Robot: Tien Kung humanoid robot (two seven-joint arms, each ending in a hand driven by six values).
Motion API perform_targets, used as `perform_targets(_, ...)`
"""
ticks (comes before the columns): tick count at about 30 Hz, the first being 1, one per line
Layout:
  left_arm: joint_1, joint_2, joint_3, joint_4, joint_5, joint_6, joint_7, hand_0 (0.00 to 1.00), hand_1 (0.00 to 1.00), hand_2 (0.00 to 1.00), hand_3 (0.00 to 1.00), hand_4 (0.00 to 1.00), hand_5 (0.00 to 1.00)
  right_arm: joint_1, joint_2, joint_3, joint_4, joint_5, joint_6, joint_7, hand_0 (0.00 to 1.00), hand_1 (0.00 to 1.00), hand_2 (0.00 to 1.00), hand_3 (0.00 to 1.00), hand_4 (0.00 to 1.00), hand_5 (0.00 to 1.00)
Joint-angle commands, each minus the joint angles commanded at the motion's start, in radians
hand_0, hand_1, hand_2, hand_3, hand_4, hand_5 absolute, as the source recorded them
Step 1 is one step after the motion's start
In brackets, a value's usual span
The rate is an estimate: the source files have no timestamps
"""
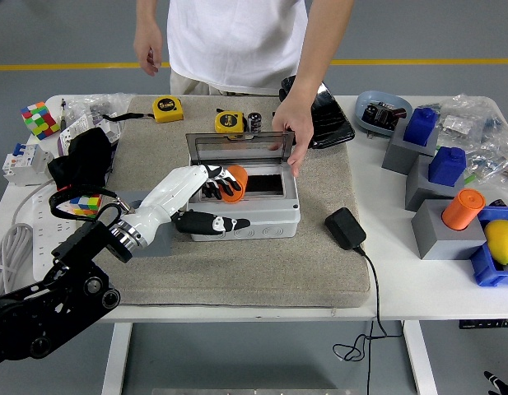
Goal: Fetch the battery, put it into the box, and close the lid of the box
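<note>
The grey box (pixel 270 216) stands on the beige mat, and its clear lid (pixel 237 145) is held upright at its right corner by the person's hand (pixel 291 138). An orange battery (pixel 235 183) lies inside the box at its left end. My left hand (pixel 216 200) is at the box's left front. Its black fingers (pixel 212 186) reach into the opening and touch the battery, while the thumb (pixel 212 222) stretches apart along the outside of the front wall. The hand is spread and grips nothing. Only the fingertips of my right hand are in view, at the bottom right corner.
Two yellow tape measures (pixel 167 108) and a small dark cylinder (pixel 254 122) lie behind the box. A black adapter (pixel 345 228) with its cable sits to the right. Grey blocks with blue and orange parts (pixel 462 209) fill the right side. A Rubik's cube (pixel 38 119) and black cloth (pixel 85 160) are at the left.
</note>
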Motion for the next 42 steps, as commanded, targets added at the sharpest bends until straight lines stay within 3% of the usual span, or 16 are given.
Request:
perform_targets(1, -0.002, -0.002, 0.001, 0.004, -0.001, 0.001, -0.002, 0.408, 0.556, 0.558, 0.595, 0.998, 0.54, 0.0, 0.0, 0.0, 0.0, 0.0, 0.0, 0.0, 0.663, 0.618, 0.603, 0.548, 0.955, 0.456)
perform_targets(2, -0.007, -0.008, 0.001, 0.013, -0.004, 0.005, -0.007, 0.508, 0.579, 0.569, 0.605, 0.998, 0.538, 0.0, 0.0, -0.001, 0.0, 0.001, 0.0, 0.0, 0.663, 0.618, 0.604, 0.548, 0.955, 0.457)
perform_targets(16, -0.048, -0.054, 0.005, 0.055, -0.03, 0.016, -0.022, 0.522, 0.587, 0.572, 0.61, 0.998, 0.539, 0.0, 0.001, -0.006, 0.004, 0.001, -0.001, 0.002, 0.663, 0.618, 0.604, 0.548, 0.955, 0.456)
perform_targets(19, -0.041, -0.051, 0.002, 0.041, -0.019, 0.014, -0.016, 0.522, 0.587, 0.572, 0.61, 0.998, 0.539, 0.0, 0.002, -0.003, 0.006, 0.0, -0.002, 0.002, 0.663, 0.618, 0.604, 0.548, 0.955, 0.456)
perform_targets(27, -0.017, -0.011, -0.034, -0.062, -0.005, 0.017, -0.015, 0.496, 0.572, 0.554, 0.604, 0.998, 0.541, -0.002, 0.0, -0.004, 0.006, -0.001, -0.001, 0.002, 0.661, 0.618, 0.603, 0.548, 0.955, 0.456)
perform_targets(37, 0.019, -0.003, -0.027, -0.099, -0.04, 0.014, -0.022, 0.473, 0.56, 0.552, 0.6, 0.998, 0.543, -0.002, 0.001, -0.003, 0.007, -0.004, -0.002, 0.003, 0.662, 0.618, 0.601, 0.548, 0.954, 0.457)
perform_targets(42, 0.013, -0.013, -0.005, -0.075, -0.066, 0.026, -0.038, 0.482, 0.562, 0.552, 0.601, 0.998, 0.543, -0.002, 0.002, -0.006, 0.007, -0.001, -0.001, 0.003, 0.663, 0.618, 0.601, 0.548, 0.954, 0.456)
